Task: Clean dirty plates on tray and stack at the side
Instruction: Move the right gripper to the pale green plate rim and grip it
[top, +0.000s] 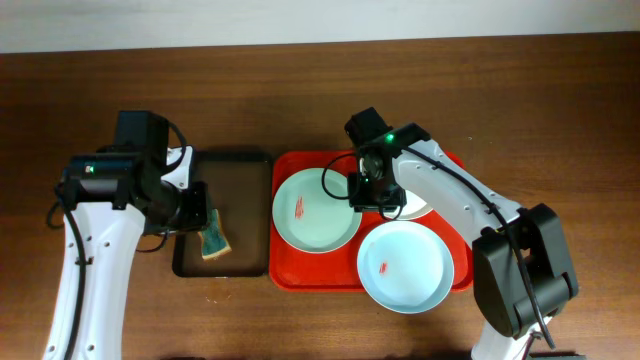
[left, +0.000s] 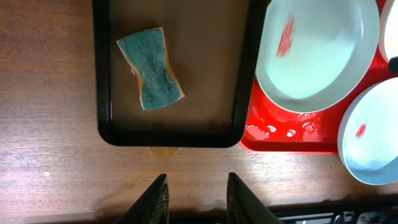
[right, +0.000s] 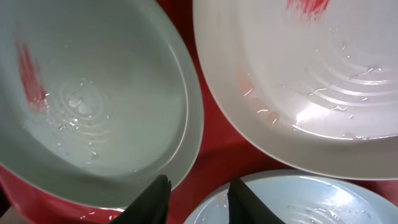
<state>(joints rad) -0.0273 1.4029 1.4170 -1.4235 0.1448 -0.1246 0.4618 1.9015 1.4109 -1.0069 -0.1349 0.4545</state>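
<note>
Red tray (top: 300, 163): on the table (top: 300, 90), just right of a black-rimmed tray (top: 240, 200).
Plates: all three in the red tray. The mint-green plate (top: 315, 210) is at left. The pale blue plate (top: 405, 265) overhangs the near rim. The white plate (top: 415, 208) is mostly under the right arm. Each is wet and has a red smear.
Sponge (top: 215, 238): lying in the black-rimmed tray.
Left fingers (left: 155, 202): parted, empty, above the table by that tray's edge.
Right fingers (right: 152, 199): parted, gripping nothing, low over where the three plates meet.

Sponge (left: 150, 68) lying teal face up, slanted, in black tray (left: 169, 138), sitting ahead and slightly left of left jaws. Wooden table (left: 50, 168) showing directly beneath them.
</note>
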